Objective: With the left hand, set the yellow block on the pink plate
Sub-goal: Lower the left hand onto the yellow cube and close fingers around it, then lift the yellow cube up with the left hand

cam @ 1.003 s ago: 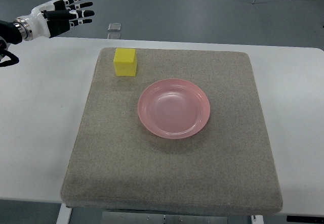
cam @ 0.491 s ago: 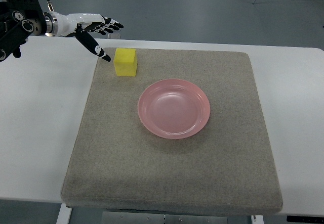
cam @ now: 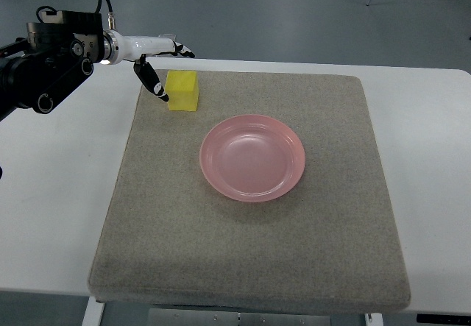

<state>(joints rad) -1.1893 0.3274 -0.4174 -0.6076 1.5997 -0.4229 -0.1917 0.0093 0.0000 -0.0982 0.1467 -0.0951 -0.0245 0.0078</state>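
Observation:
A yellow block (cam: 182, 91) sits on the grey mat (cam: 250, 252) near its far left corner. A pink plate (cam: 252, 158) lies empty in the middle of the mat, to the right of and nearer than the block. My left hand (cam: 168, 67) reaches in from the upper left and is open. Its thumb (cam: 154, 84) points down at the block's left face, and its fingers (cam: 179, 48) stretch over the block's far side. The hand is around the block but not closed on it. The right hand is out of view.
The mat covers most of a white table (cam: 51, 193). A small clear object (cam: 166, 38) lies on the floor beyond the table's far edge, behind my left hand. The black forearm housing (cam: 51, 46) hangs over the table's far left corner.
My left hand has moved right and down towards the block. The arm has come further into view. The block and plate have not moved.

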